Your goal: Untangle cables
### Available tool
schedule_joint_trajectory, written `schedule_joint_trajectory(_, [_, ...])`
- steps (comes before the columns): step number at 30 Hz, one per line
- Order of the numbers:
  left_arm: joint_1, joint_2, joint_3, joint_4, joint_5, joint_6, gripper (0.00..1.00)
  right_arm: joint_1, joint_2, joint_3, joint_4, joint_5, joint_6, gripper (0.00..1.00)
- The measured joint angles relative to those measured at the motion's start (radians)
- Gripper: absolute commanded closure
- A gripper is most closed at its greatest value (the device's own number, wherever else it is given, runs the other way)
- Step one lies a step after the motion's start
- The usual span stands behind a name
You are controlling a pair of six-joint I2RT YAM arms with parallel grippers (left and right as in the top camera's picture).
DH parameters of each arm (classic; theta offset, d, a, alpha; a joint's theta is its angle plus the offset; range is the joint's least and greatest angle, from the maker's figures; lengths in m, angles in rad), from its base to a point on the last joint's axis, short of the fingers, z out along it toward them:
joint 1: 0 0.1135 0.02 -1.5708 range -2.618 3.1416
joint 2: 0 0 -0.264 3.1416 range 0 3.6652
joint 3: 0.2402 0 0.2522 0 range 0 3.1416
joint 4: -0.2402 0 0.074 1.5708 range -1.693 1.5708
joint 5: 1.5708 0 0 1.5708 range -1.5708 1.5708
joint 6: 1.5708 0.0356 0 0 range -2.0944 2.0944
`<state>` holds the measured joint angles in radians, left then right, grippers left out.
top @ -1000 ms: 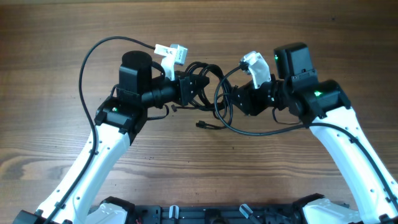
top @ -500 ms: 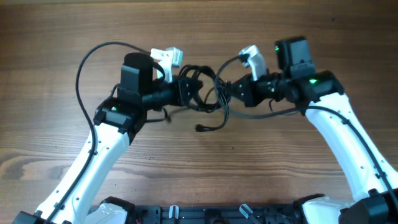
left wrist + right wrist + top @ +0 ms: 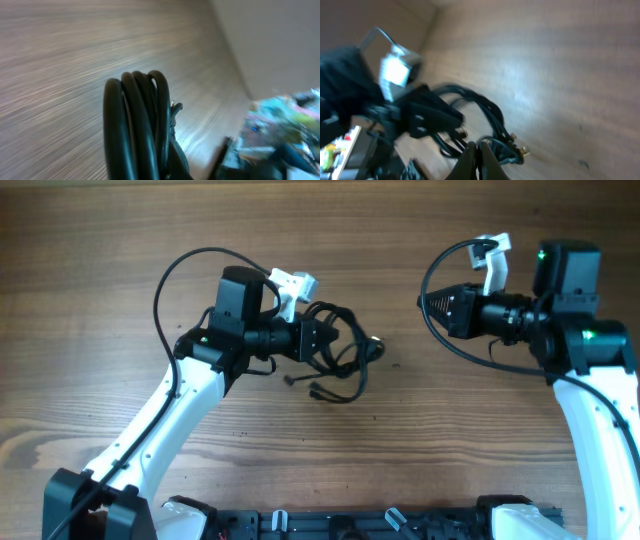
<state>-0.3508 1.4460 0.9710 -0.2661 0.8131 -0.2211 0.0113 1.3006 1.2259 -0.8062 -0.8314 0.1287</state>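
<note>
cables (image 3: 352, 365): thin, limp, light loops; likely to snag.
left fingers (image 3: 322, 338): clamped on the bundle.
right fingers (image 3: 435, 308): together, empty, well right.
take hold: probably at a loose plug end (image 3: 318, 390).

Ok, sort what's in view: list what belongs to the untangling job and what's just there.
Job in hand:
- cables
- left gripper, shut on the cables
- right gripper, shut, apart from them

Just there:
- wooden table
- arm wires

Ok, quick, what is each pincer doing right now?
Left pincer: closed on the cables.
Right pincer: closed, holding nothing.
</note>
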Motion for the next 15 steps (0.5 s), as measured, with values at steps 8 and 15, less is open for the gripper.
schedule_joint_trajectory(8, [0.000,0.001,0.000,0.162,0.275,-0.001,0.96,0.048,0.058,0.000,-0.062,0.013,-0.157,0.37])
schedule_joint_trajectory(15, [0.000,0.001,0.000,0.167,0.300,-0.036,0.96,0.182,0.097,0.000,-0.008,0.047,-0.265,0.66])
